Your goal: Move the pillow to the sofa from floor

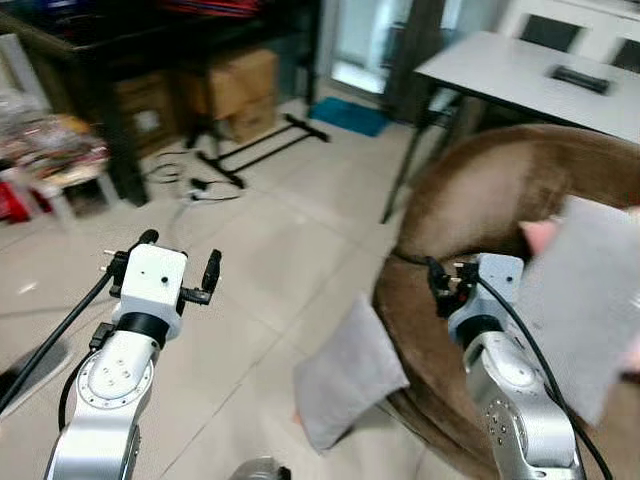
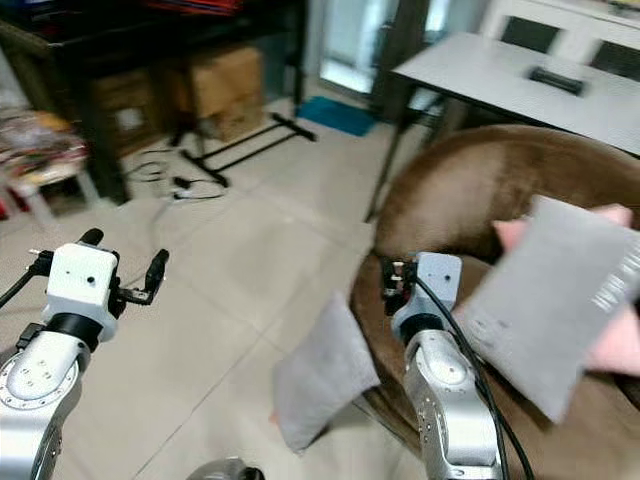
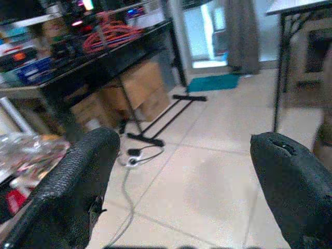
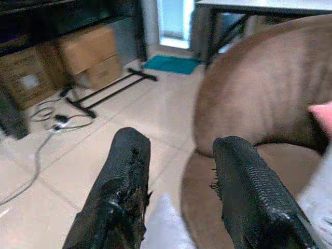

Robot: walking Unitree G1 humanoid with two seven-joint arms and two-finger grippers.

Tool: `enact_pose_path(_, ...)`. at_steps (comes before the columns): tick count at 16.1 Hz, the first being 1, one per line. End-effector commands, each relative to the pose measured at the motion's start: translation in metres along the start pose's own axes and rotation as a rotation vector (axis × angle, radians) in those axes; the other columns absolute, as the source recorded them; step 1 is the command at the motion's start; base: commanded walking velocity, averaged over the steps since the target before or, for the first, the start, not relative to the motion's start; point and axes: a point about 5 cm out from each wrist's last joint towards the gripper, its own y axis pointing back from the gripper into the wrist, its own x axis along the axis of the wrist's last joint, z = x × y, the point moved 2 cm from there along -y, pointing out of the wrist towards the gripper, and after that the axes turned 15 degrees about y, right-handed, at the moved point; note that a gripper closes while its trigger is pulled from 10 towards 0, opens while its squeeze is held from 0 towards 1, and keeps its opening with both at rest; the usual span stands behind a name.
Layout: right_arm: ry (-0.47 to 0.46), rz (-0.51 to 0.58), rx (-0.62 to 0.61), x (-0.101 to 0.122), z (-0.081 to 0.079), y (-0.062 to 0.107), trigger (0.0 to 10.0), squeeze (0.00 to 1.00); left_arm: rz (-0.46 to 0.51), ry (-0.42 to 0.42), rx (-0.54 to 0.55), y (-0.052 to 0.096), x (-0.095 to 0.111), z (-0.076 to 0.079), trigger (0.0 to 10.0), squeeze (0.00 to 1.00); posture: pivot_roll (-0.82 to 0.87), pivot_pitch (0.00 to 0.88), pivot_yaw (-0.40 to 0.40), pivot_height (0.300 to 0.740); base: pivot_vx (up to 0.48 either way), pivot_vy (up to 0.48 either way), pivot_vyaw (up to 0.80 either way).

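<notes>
Grey pillow (image 1: 347,375) on the tiled floor (image 1: 270,260), propped tilted against the front edge of the brown sofa (image 1: 500,190), touching it. It sits between the two arms, nearer the right one.

A second grey pillow (image 1: 585,300) lies up on the sofa seat, with a pink cushion (image 1: 540,235) peeking out behind it.

Left gripper (image 1: 180,268) is raised over bare floor, well apart from the pillow; jaws wide open, holding nothing. Left wrist view shows both black fingers (image 3: 78,181) spread with floor between them.

Right gripper (image 1: 440,283) is up at the sofa's front edge, above and just beside the floor pillow, not touching it. Jaws open, empty; the right wrist view shows its fingers (image 4: 122,192) apart, with the sofa rim and a pale corner of pillow below.

Background: dark desk (image 1: 120,40) at the left with cardboard boxes (image 1: 240,85) under it, a black stand base (image 1: 255,150) and cable (image 1: 190,185) on the floor, a teal mat (image 1: 350,115) by the door, a grey desk (image 1: 520,80) behind the sofa with a dark flat object (image 1: 580,78) on it. Cluttered low stand (image 1: 50,160) at far left, contents too blurred to tell.
</notes>
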Motion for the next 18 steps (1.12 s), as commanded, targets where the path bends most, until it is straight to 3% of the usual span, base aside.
enact_pose_path(1, 0.002, 0.032, -0.028, 0.0066, 0.0055, -0.0003, 10.0, 0.00, 0.015, 0.002, -0.016, -0.0029, 0.0045, 0.0011, 10.0, 0.00, 0.11, 0.000, -0.033, 0.740, 0.292, 0.000, 0.00)
enact_pose_path(2, -0.027, 0.026, -0.023, 0.0065, 0.0042, -0.0017, 10.0, 0.00, 0.016, 0.002, -0.020, -0.0041, 0.0051, 0.0017, 10.0, 0.00, 0.11, 0.000, -0.031, 0.740, 0.296, 0.000, -0.80)
enact_pose_path(7, 0.011, 0.059, 0.008, 0.0133, -0.0017, -0.0035, 10.0, 0.00, 0.019, 0.000, -0.028, -0.0056, 0.0061, 0.0029, 10.0, 0.00, 0.11, 0.000, -0.037, 0.740, 0.295, 0.000, 0.00)
enact_pose_path(14, -0.008, 0.052, -0.003, 0.0132, 0.0012, -0.0063, 10.0, 0.00, 0.020, -0.001, -0.036, -0.0069, 0.0066, 0.0033, 10.0, 0.00, 0.11, 0.000, -0.037, 0.740, 0.295, 0.000, 0.00)
enact_pose_path(18, 0.007, 0.055, -0.015, 0.0136, 0.0061, -0.0077, 10.0, 0.00, 0.023, 0.000, -0.043, -0.0087, 0.0067, 0.0061, 10.0, 0.00, 0.10, 0.000, -0.037, 0.740, 0.296, 0.000, -0.40)
